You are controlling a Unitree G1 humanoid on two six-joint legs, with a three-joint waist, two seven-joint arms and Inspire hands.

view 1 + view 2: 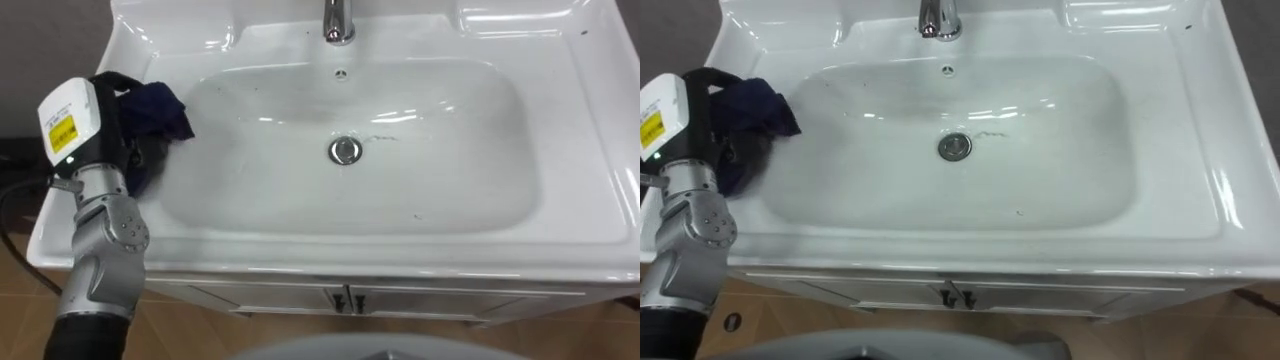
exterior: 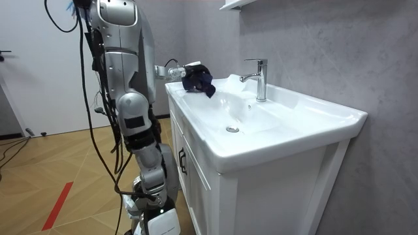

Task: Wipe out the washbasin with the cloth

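Bathroom corner: grey textured wall (image 2: 313, 46), herringbone wood floor (image 2: 59, 163), white vanity cabinet (image 2: 261, 189) with paired doors and dark pulls (image 1: 347, 300). Robot stands upright at the cabinet's front, towards its left end.

White ceramic basin (image 1: 560, 120) is set in the vanity top, with a broad flat rim all round. Chrome faucet (image 1: 337, 22) stands at back centre, spout over the bowl.

Task item: dark blue cloth (image 1: 165, 110), bunched.
- Lies on the basin's left rim, one fold hanging over the edge onto the bowl's left slope.
- Left hand (image 1: 112, 125) is right against it, on the rim side; the cloth is heaped over the front of the hand.
- Grip: cannot tell. The front of the hand is lost in the dark folds.
- Left forearm comes up from the lower left, crossing the vanity's front left corner.

Bowl contents:
- Chrome drain (image 1: 345, 151) at centre, well apart from the cloth.
- Small overflow hole (image 1: 341, 73) on the back wall below the faucet.
- Thin dark squiggle mark (image 1: 385, 138) just right of the drain.
- Tiny dark speck (image 1: 418, 214) on the front slope.
- No standing water seen; surface glossy.
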